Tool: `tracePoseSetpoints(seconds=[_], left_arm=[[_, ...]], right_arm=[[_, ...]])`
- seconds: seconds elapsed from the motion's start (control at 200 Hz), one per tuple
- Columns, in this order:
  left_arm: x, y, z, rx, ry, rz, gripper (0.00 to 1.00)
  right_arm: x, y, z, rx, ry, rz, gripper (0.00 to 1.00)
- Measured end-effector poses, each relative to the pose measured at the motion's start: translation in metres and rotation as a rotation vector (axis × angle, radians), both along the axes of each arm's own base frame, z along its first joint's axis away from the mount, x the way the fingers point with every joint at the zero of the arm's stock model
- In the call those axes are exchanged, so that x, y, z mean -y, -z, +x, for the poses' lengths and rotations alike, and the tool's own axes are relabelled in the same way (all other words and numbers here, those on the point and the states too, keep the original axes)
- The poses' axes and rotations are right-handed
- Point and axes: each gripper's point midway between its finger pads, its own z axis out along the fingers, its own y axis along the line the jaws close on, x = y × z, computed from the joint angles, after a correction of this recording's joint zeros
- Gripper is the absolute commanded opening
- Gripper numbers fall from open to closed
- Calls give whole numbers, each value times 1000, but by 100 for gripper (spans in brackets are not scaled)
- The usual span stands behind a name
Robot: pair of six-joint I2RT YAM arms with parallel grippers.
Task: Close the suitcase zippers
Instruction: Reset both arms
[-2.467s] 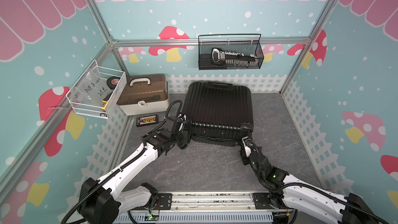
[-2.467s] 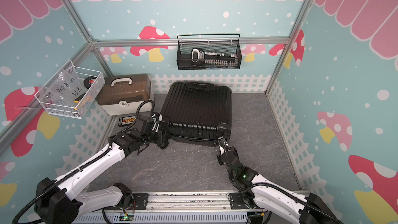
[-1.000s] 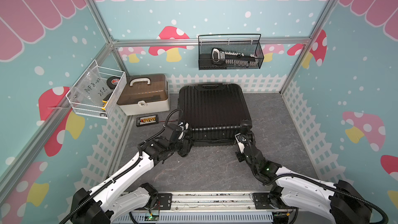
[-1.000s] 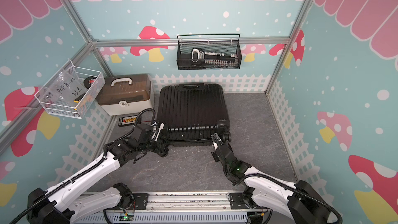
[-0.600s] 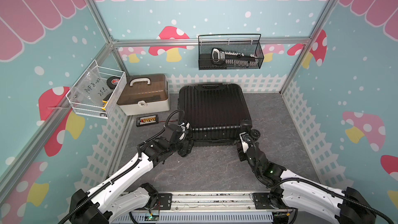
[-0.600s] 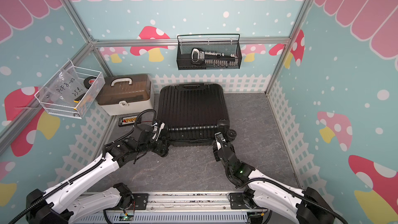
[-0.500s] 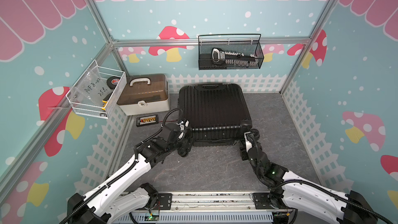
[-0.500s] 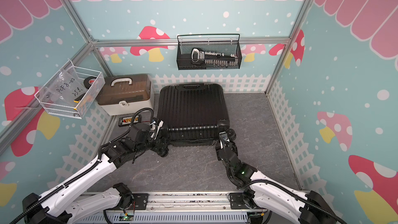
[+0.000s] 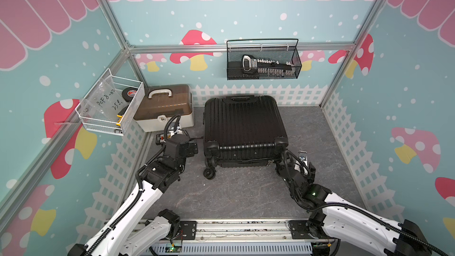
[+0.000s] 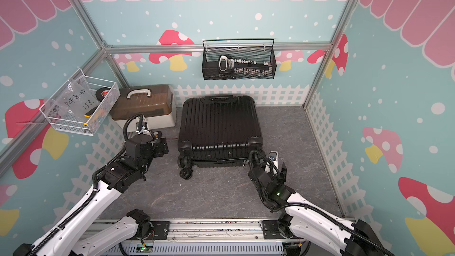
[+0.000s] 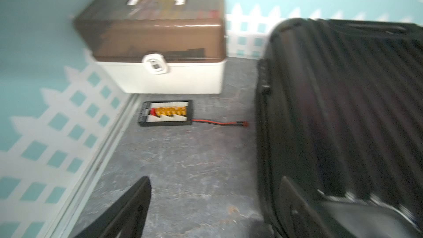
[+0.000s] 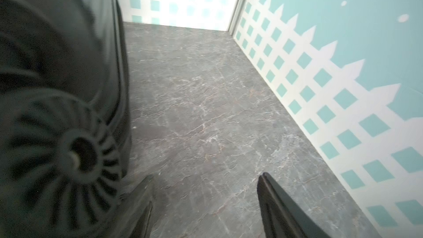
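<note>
Both arms now backed off the suitcase [image 9: 243, 124], which lies flat mid-frame in both top views. Left gripper [image 11: 215, 179] and right gripper [image 12: 207, 175]: spread wide, empty, bare floor between. Left wrist view alone shows the connector board [image 11: 166, 113] whole; right wrist view, a caster wheel [image 12: 77, 154] close up.

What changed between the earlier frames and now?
The suitcase shifted slightly left and squared up. The left gripper and right gripper then opened and backed off its near corners, holding nothing. The brown-lidded box is unchanged.
</note>
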Motion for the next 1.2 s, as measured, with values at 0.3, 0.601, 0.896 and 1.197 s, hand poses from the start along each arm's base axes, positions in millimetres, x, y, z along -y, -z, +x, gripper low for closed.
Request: tracePoseSetpoints(seconds=[0.3,0.601,0.896,1.197], left_arm=[[-55,71,14,-100,-207,18,89],[-46,142,42,-140,-120,107,91],[-16,158,70,-38,113,126,95],[-24,166,89,126,160,80,97]], right_arm=[[51,-17,18,25,162,39,79],[77,2,56,-31,130,-13,86],[63,46,86,-76,-66,7,90],[64,52,116,-8,-140,23,90]])
